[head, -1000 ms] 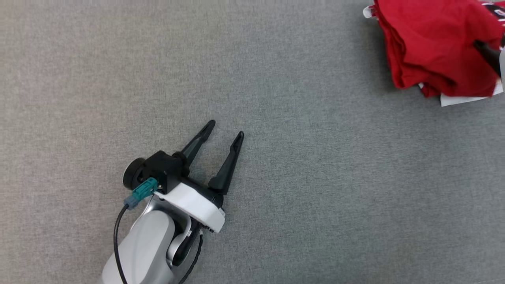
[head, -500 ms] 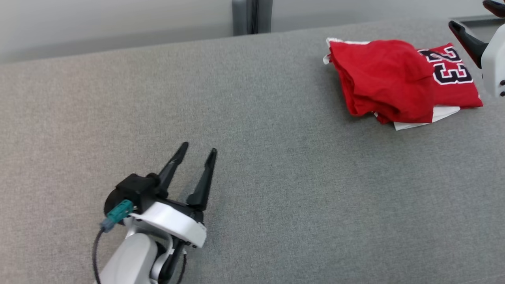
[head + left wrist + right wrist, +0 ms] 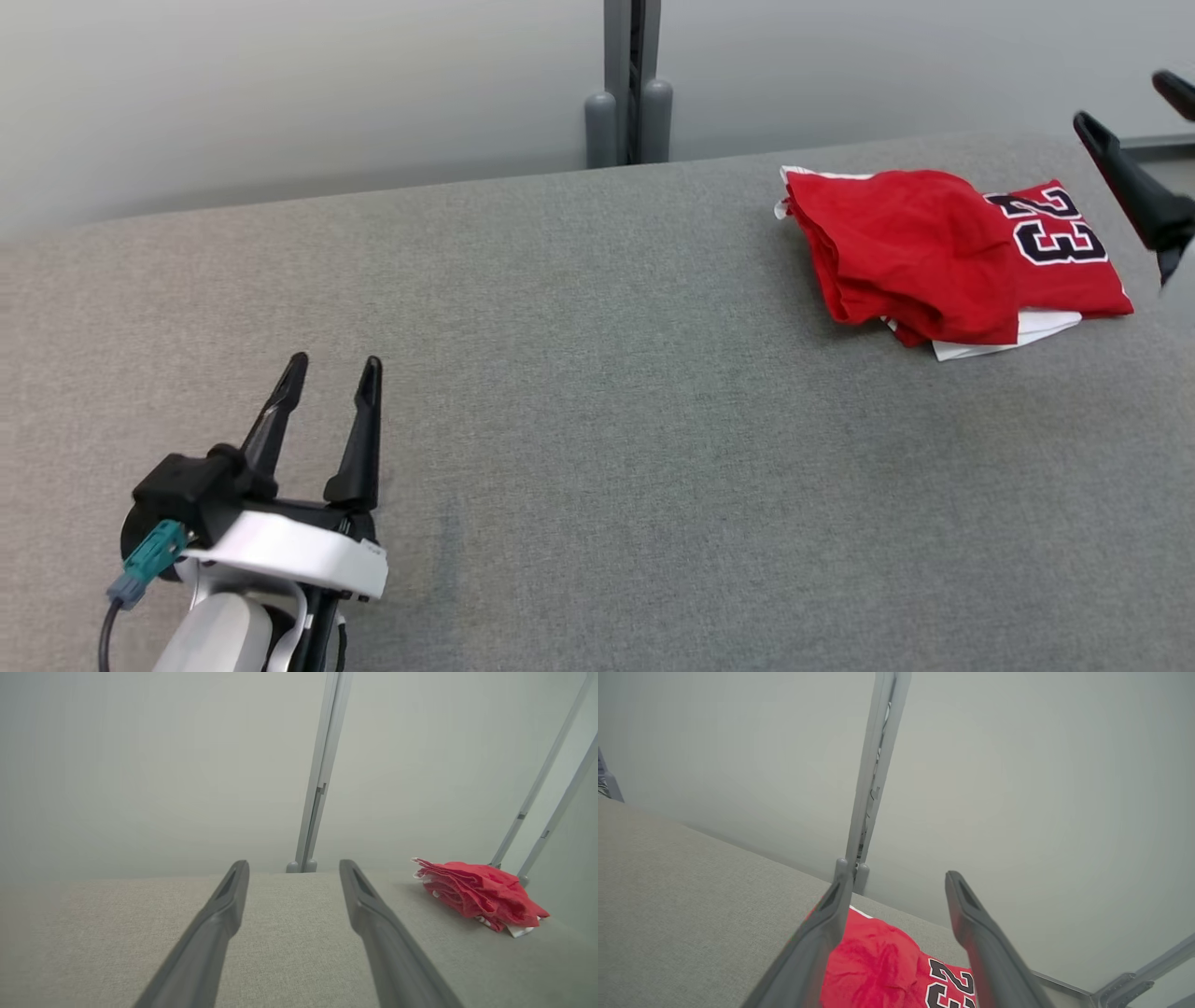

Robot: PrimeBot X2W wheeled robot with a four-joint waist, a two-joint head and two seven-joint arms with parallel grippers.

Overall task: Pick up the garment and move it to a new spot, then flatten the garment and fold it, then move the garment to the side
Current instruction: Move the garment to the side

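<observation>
Change: right claw (image 3: 1122, 100), whose finger lay over the garment (image 3: 920, 252) a second ago, now stands clear of it; the head camera has tilted up, so the wall (image 3: 280, 93) and post (image 3: 633, 93) have come into view.
Garment place: on the grey worktop (image 3: 597, 420), right of the post and nearer the robot, close to the far edge.
Garment lie: folded red bundle, long axis running left to right, roughly along the far edge.
Garment ends: bunched, layered folds at the end nearer the post; flatter end away from it, bearing the number 23 (image 3: 1046, 238) in black with white outline, digits tilted.
Garment underside: a white layer (image 3: 1018, 336) peeks out at the near edge.
Left claw (image 3: 334, 362): left of the post and well toward the robot, over bare worktop, fingers spread and pointing toward the wall, grasping nothing.
Right claw: far right of the post, just beyond the garment's numbered end, apart from it, fingers spread, grasping nothing.
Count: one garment, one number, two claws with two fingers each, one post in the head view.
</observation>
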